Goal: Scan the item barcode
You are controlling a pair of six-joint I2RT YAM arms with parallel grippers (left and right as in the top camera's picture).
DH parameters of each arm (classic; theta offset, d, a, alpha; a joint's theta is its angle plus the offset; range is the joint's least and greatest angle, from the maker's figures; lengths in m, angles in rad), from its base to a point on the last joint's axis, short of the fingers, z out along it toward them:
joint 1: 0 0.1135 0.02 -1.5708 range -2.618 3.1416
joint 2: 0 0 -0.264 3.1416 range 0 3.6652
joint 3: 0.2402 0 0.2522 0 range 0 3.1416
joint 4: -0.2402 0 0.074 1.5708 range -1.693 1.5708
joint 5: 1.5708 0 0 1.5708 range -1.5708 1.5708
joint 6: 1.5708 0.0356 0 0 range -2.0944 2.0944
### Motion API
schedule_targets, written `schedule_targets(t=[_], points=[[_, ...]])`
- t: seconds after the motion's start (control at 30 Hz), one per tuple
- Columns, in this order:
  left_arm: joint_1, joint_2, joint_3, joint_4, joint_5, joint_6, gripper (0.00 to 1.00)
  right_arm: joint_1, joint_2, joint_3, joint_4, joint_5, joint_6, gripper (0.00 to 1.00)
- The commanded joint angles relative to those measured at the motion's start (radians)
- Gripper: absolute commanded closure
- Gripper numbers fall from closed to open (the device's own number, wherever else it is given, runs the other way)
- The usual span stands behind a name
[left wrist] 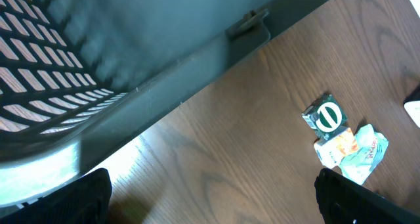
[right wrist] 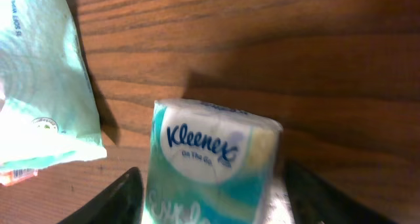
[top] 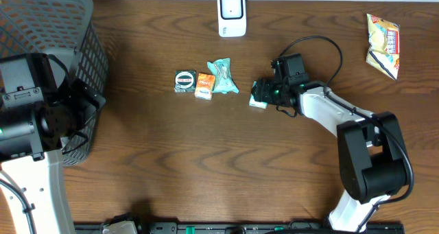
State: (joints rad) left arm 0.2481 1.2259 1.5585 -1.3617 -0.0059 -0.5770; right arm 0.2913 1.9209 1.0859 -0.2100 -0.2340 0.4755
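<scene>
Black right claw (right wrist: 211, 198) straddles the white-and-teal Kleenex tissue pack (right wrist: 210, 148) on the wooden bench (right wrist: 315, 46); whether its fingers press the pack I cannot tell. A mint packet (right wrist: 39, 86) lies just beside. The left claw (left wrist: 210, 198) gapes wide near the grey basket (left wrist: 98, 60).

The overhead camera looks straight down from high above on the whole surface (top: 206, 158). The left wrist camera looks slantwise past the basket (left wrist: 98, 66) toward a far-off green packet (left wrist: 367, 152). The right wrist camera sits very close above the tissue pack (right wrist: 210, 165), with the mint packet at its left edge.
</scene>
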Motion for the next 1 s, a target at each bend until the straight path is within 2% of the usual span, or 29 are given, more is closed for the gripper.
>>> schedule_targets(t=[0.0,0.13,0.33,0.47,0.53,0.67,0.83,0.97], points=[[0.006,-0.005,0.011,-0.003,-0.006,-0.004,0.03,0.004,0.060,-0.009,-0.014,-0.027,0.018,0.48],[0.006,-0.005,0.011,-0.003,-0.006,-0.004,0.02,-0.004,0.053,-0.009,-0.029,-0.061,0.018,0.54],[0.006,-0.005,0.011,-0.003,-0.006,-0.004,0.03,-0.049,0.048,-0.009,-0.057,-0.096,0.017,0.54],[0.006,-0.005,0.011,-0.003,-0.006,-0.004,0.02,-0.072,0.048,-0.009,-0.068,-0.127,0.009,0.49],[0.006,-0.005,0.011,-0.003,-0.006,-0.004,0.02,-0.094,0.044,0.000,-0.064,-0.262,-0.074,0.39],[0.006,-0.005,0.011,-0.003,-0.006,-0.004,0.02,-0.145,0.020,0.003,-0.079,-0.383,-0.095,0.36],[0.006,-0.005,0.011,-0.003,-0.006,-0.004,0.02,-0.169,0.016,0.003,-0.143,-0.311,-0.095,0.41],[0.006,-0.005,0.011,-0.003,-0.006,-0.004,0.02,-0.151,0.017,0.003,-0.125,-0.280,-0.095,0.45]])
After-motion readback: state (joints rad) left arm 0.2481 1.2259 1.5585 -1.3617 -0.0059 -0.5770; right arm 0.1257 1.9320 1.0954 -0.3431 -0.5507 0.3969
